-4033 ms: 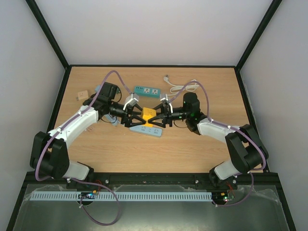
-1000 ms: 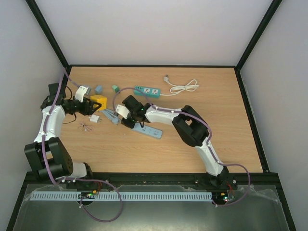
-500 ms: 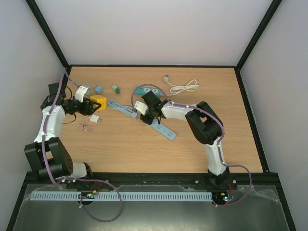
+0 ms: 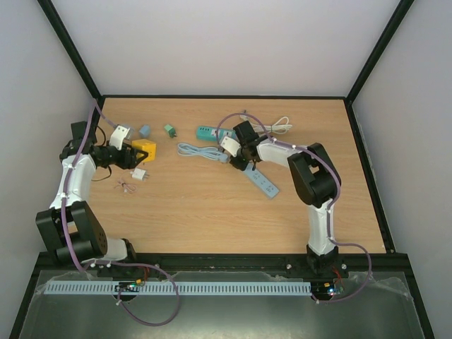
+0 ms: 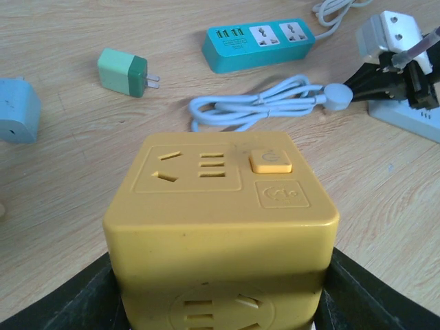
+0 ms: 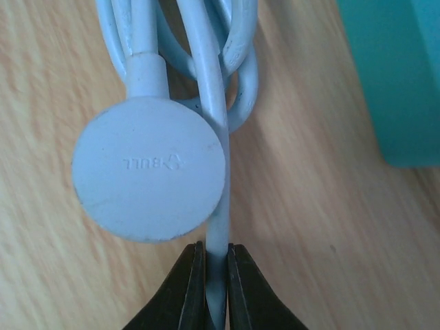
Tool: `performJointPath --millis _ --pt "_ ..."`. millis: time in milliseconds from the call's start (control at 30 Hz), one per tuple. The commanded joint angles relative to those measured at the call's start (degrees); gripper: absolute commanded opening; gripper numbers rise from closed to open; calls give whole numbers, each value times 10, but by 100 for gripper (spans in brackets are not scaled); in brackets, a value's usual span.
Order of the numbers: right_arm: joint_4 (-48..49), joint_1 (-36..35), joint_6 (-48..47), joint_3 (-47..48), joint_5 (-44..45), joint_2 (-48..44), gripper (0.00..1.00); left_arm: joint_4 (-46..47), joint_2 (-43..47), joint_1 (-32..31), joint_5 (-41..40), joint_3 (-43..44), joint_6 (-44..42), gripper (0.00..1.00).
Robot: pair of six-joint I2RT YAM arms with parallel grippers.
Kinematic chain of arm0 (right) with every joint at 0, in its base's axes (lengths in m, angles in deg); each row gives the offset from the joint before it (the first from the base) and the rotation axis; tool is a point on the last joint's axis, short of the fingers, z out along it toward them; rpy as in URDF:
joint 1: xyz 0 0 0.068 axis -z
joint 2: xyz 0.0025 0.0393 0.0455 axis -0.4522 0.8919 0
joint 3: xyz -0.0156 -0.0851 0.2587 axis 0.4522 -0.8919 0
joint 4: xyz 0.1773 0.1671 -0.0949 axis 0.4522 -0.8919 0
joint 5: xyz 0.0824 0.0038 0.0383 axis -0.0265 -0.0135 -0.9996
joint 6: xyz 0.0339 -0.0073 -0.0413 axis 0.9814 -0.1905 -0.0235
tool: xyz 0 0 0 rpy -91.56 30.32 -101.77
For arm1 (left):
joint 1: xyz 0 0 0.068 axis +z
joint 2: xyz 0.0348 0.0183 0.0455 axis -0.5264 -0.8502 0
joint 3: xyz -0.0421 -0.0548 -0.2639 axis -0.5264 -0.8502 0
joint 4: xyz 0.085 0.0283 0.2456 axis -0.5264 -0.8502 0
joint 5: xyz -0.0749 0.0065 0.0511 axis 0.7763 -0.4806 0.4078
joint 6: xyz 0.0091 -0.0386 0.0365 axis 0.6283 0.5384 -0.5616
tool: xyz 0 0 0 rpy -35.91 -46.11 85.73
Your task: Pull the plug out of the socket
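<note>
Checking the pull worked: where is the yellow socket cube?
Top view, table's left side: yellow socket cube held in the left gripper, beside a white adapter.

White shells on the long links of left arm (image 4: pixel 74 176) and right arm (image 4: pixel 279 152), black at joints and bases; purple cables (image 4: pixel 99 116) looped alongside, pinned with small white ties. Black tapering fingers on right end effector (image 6: pixel 213 289); matt black finger bodies on left end effector (image 4: pixel 135 154); white block at each wrist.
</note>
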Motion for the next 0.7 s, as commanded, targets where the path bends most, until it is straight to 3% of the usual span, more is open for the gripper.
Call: performJointPath --millis 0,300,500,667 --pt "-60 21 -68 26 48 15 10 -4 -10 2 -10 29 -26 26" --pt "-61 57 -66 73 57 50 13 -22 -51 -27 -129 41 -68 26" --pt "-66 57 -56 72 41 21 23 -13 -86 -86 -242 75 -69 26" --pt "-86 57 -44 70 9 -18 38 -26 -133 -130 -335 121 -62 27"
